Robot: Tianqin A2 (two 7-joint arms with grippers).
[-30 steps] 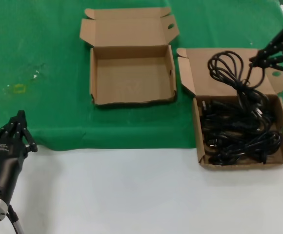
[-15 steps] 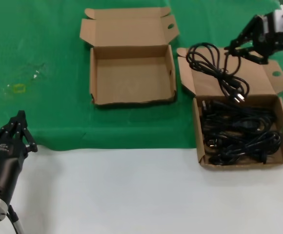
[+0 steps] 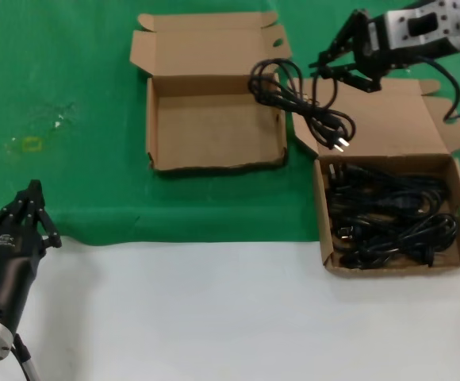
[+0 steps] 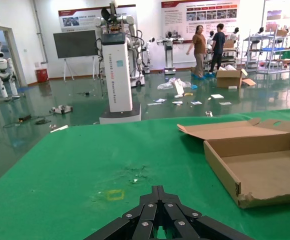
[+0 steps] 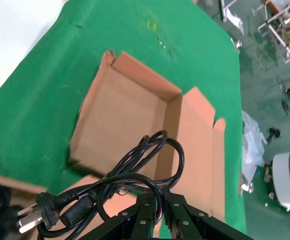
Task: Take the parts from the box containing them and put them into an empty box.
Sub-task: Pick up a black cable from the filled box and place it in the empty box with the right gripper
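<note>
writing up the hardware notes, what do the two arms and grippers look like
Left gripper: matte black, slim linked fingers, black body with a small white logo, then a silver metal cuff at the wrist. Right gripper: same black linkage fingers on a white and grey wrist housing, with a black cable looping off its side.

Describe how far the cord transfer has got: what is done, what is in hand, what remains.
Done: nothing delivered yet; the empty box holds no cords. In hand: the right gripper, jaws shut on one coiled power cord, hangs it between the boxes, over the empty box's right wall. Left: a tangle of cords fills the source box. The left gripper waits at the cloth's near edge.
</note>
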